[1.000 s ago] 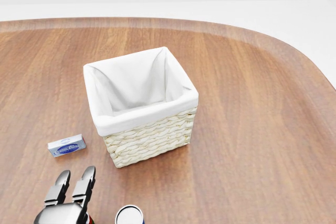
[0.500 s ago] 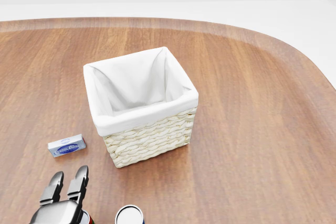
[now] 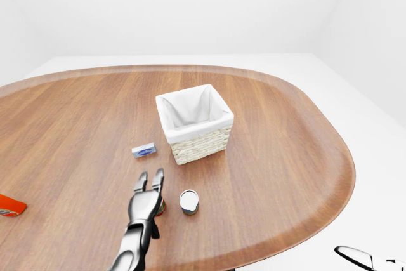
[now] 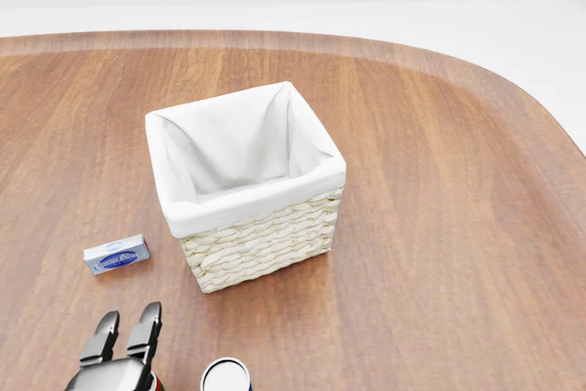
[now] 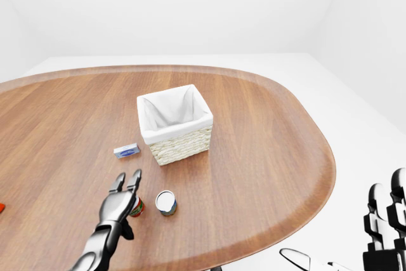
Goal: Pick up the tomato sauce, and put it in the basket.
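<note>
Our left arm enters left-eye view from bottom edge, forearm angled up toward view's top. Left hand [image 3: 145, 201] open, fingers [image 3: 157, 178] straight and spread, pointing to view's top; in head view only fingertips and knuckles show at bottom left. Our right hand [image 5: 387, 220] at right-eye view's lower right corner, well apart from left, fingers upright and extended, not closed.

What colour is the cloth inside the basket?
White, inside the pale woven basket; the head view shows it best.
</note>
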{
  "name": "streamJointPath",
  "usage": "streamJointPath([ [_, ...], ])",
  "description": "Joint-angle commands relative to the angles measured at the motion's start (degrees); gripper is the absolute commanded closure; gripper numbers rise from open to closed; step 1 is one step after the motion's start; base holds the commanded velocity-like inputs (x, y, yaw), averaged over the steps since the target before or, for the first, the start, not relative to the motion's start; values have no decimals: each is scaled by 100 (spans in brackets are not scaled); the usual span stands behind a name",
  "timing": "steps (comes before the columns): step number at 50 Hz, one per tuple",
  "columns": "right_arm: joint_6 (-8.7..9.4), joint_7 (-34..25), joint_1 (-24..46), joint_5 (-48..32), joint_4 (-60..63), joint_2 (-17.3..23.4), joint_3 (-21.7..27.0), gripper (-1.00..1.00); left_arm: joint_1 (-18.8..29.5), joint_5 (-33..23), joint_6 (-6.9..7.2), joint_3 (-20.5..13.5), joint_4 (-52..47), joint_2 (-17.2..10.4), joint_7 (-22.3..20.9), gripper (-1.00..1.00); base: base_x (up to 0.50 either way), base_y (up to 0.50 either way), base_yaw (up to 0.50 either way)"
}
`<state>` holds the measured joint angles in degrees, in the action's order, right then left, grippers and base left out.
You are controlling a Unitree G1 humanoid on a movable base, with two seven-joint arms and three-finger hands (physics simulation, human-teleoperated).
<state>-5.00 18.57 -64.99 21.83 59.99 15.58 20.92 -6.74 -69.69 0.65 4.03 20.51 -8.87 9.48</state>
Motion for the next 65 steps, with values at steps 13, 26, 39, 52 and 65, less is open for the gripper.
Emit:
streamJointPath([
  [13, 0, 13, -56, -6, 0, 5, -9, -100, 102, -70, 27, 145, 548, -48, 156, -100, 0, 0, 0],
  [26, 0, 22, -58, 2, 0, 18, 1, -100, 208, -133, -11, 272, 985, -48, 312, -100, 0, 0, 0],
  [39, 0, 56, -73, 8, 0, 56, 15, -100, 183, -124, -116, 339, 1129, -55, 226, -100, 0, 0, 0],
  [52, 0, 55, -37, -16, 0, 47, -9, -100, 189, -72, -143, 320, 1089, -44, 230, 100, 0, 0, 0],
  [65, 0, 15, -37, 3, 0, 17, -8, -100, 190, -41, -129, 298, 1048, -39, 239, 100, 0, 0, 0],
])
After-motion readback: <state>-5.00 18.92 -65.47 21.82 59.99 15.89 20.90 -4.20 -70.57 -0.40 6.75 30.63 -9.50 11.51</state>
